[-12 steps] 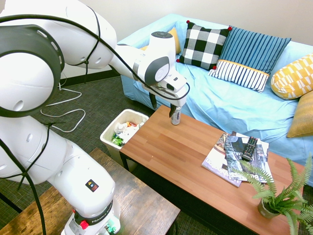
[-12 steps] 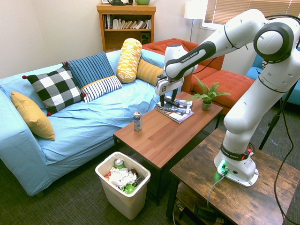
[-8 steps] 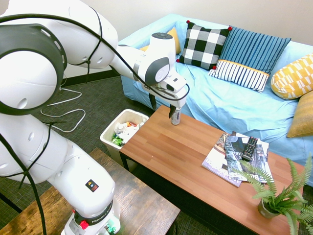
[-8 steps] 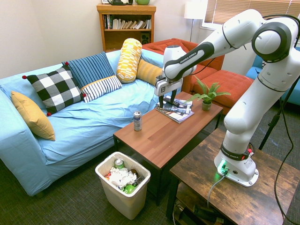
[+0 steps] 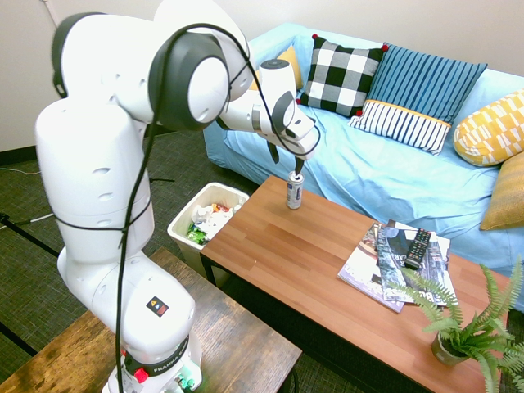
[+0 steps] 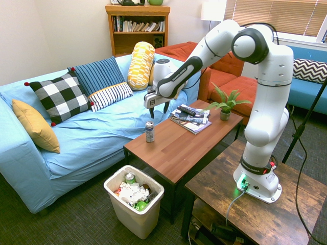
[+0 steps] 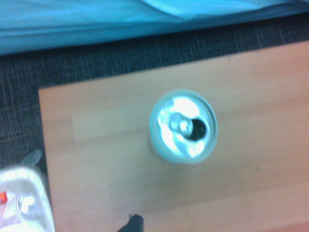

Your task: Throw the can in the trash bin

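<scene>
The table (image 5: 327, 270) carries the can (image 5: 294, 191) upright near its corner, above the floor-standing bin (image 5: 182, 221). The hand (image 5: 296, 169) hangs directly over the can, axis vertical; its fingers are spread wide.

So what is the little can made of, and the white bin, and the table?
The can looks like shiny metal: its silvery top glints, with a pull-tab opening. The trash bin seems to be matte white plastic, with smooth, thin walls and a rolled rim. The table looks like reddish-brown wood with plank lines, though it could be a wood-look coating.
</scene>
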Tool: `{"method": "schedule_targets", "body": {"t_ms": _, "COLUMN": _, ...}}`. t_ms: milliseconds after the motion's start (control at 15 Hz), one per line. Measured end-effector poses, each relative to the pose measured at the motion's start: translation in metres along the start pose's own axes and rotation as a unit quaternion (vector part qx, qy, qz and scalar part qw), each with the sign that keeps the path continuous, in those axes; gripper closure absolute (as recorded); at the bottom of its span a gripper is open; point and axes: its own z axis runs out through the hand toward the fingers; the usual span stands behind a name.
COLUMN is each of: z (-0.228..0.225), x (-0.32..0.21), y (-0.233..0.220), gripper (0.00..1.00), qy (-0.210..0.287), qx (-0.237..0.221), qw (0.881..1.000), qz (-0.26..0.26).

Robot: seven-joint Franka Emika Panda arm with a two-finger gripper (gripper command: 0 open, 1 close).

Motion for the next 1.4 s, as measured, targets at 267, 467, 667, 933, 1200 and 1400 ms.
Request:
{"method": "schedule_targets", "body": {"t_ms": 267, "z": 0.036, "x": 0.01, "y": -0.045, "gripper": 0.0, "qy": 0.026, "qx": -0.003, "qw": 0.999, "qz": 0.043}}
{"method": "schedule_targets", "body": {"t_ms": 467, "z": 0.054, "x": 0.02, "y": -0.053, "gripper": 0.0, "qy": 0.038, "qx": -0.009, "qw": 0.997, "qz": 0.066}}
{"method": "schedule_targets", "body": {"t_ms": 667, "z": 0.076, "x": 0.022, "y": -0.055, "gripper": 0.0, "qy": 0.039, "qx": -0.019, "qw": 0.997, "qz": 0.07}}
{"method": "schedule_targets", "body": {"t_ms": 933, "z": 0.102, "x": 0.02, "y": -0.051, "gripper": 0.0, "qy": 0.032, "qx": -0.035, "qw": 0.996, "qz": 0.079}}
{"method": "schedule_targets", "body": {"t_ms": 1200, "z": 0.128, "x": 0.019, "y": -0.048, "gripper": 0.0, "qy": 0.024, "qx": -0.048, "qw": 0.995, "qz": 0.089}}
{"method": "schedule_targets", "body": {"t_ms": 1400, "z": 0.136, "x": 0.019, "y": -0.048, "gripper": 0.0, "qy": 0.019, "qx": -0.052, "qw": 0.994, "qz": 0.095}}
